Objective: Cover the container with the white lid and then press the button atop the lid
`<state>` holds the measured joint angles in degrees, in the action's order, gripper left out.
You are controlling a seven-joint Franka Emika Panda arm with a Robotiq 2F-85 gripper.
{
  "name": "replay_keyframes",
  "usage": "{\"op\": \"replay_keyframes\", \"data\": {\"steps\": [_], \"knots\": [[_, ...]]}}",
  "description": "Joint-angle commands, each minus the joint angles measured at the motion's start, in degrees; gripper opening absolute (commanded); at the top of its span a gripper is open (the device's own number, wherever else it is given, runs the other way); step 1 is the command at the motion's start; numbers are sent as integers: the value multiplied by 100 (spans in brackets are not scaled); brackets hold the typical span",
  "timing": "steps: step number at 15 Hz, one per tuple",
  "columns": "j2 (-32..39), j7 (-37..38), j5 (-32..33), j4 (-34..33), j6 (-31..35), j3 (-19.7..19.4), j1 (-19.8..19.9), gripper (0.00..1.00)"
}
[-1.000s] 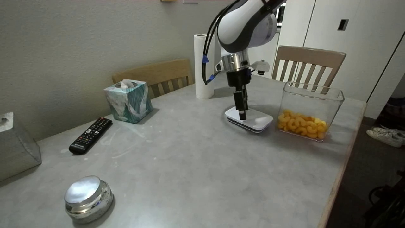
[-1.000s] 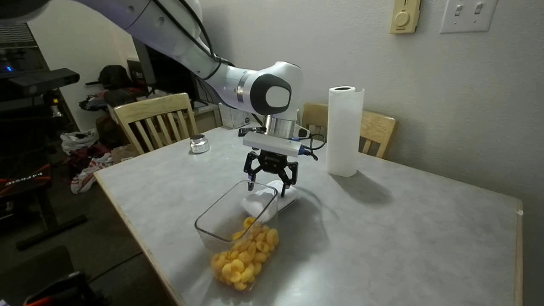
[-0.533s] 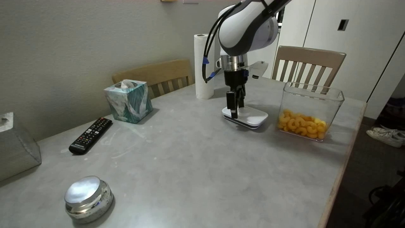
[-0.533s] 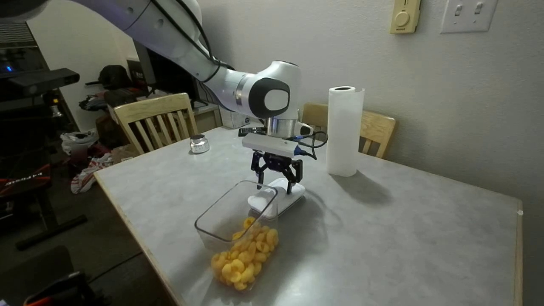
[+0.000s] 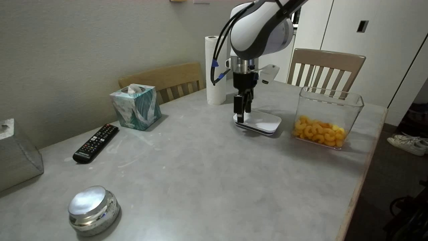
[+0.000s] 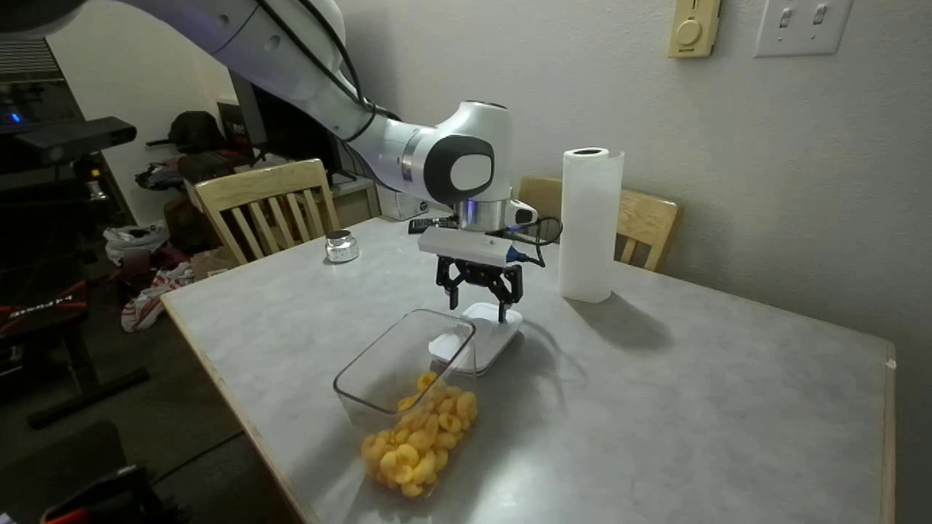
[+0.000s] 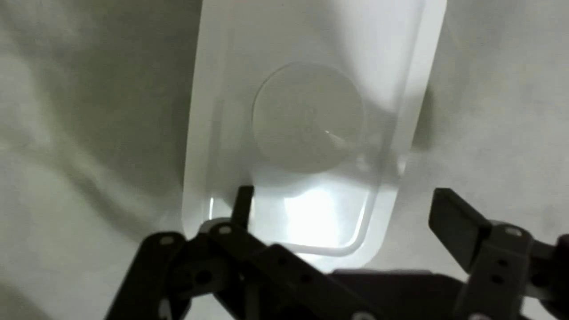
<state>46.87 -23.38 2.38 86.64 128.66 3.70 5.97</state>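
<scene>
The container (image 5: 321,112) is a clear box with yellow-orange snack pieces inside, standing open on the table; it also shows in an exterior view (image 6: 375,407). The white lid (image 5: 264,122) lies flat on the table beside it and shows in an exterior view (image 6: 488,340) and the wrist view (image 7: 222,146). The greyish round button (image 7: 309,118) sits mid-lid, unclear in the exterior views. My gripper (image 5: 244,115) is open and empty at the lid's end far from the container, also in view (image 6: 478,311). In the wrist view (image 7: 351,213), one finger overlaps the lid; the other is beyond its edge.
A paper towel roll (image 6: 591,225) stands behind the gripper. A tissue box (image 5: 137,108), a black remote (image 5: 96,143) and a shiny metal jar (image 5: 93,211) are on the table. Chairs stand round the table's edges. A grey box (image 5: 16,157) stands at an exterior view's left edge.
The gripper has moved away from the container, staying open. The white lid has shifted and turned a little, away from the container. The container has not moved.
</scene>
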Motion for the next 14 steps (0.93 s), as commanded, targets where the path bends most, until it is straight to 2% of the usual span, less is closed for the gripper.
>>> {"op": "replay_keyframes", "data": {"steps": [1, 6, 14], "knots": [[-222, -193, -34, 282, 285, 109, 102, 100], [-442, -130, 52, 555, 283, 17, 87, 100], [-817, -177, 17, 1362, 382, -36, 254, 100]]}}
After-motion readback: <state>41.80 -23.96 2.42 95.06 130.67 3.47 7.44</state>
